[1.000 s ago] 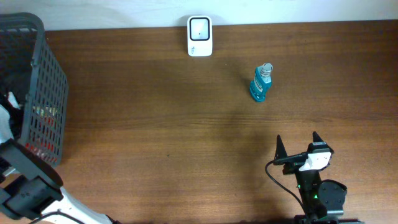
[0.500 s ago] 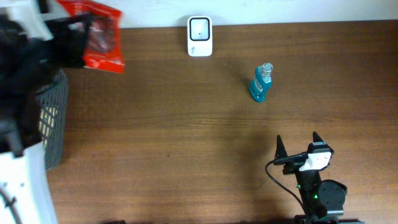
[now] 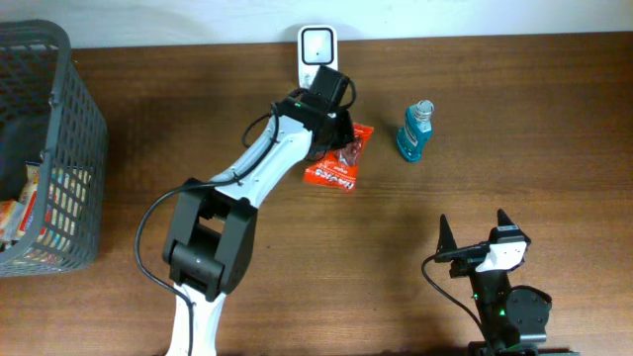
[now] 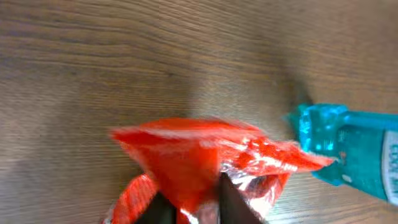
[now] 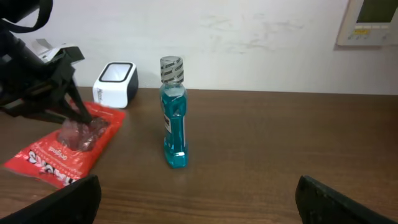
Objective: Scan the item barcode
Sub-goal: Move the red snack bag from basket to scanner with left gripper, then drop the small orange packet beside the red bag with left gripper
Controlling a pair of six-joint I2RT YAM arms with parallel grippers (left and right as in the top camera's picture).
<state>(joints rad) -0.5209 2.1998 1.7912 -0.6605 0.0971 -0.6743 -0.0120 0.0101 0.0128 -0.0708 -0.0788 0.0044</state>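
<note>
- The red packet [image 3: 336, 163] lies on the table [image 3: 198, 109], near the back edge. It sits just in front of the white scanner [image 3: 317, 44] and a little to its right.
- In the right wrist view the packet's near end rests flat on the wood, and its far end sits under the left arm's fingertips.
- The left arm reaches across the table, with the left gripper [image 4: 191, 208] over the packet's far end, close to the scanner.
- In the left wrist view its two dark fingers [image 4: 231, 199] stand a small way apart with red wrapper between them. I cannot tell whether they pinch the wrapper or only straddle it.
- That view is blurred, and no print on the packet can be read there.
- A blue bottle [image 3: 415, 131] stands upright to the right of the packet, near it but apart.
- The right gripper [image 3: 474, 222] is held well above the near right of the table, well apart from the packet. Its jaws are spread wide and hold nothing.
- A dark mesh basket [image 3: 69, 99] stands at the far left with some packages inside.
</note>
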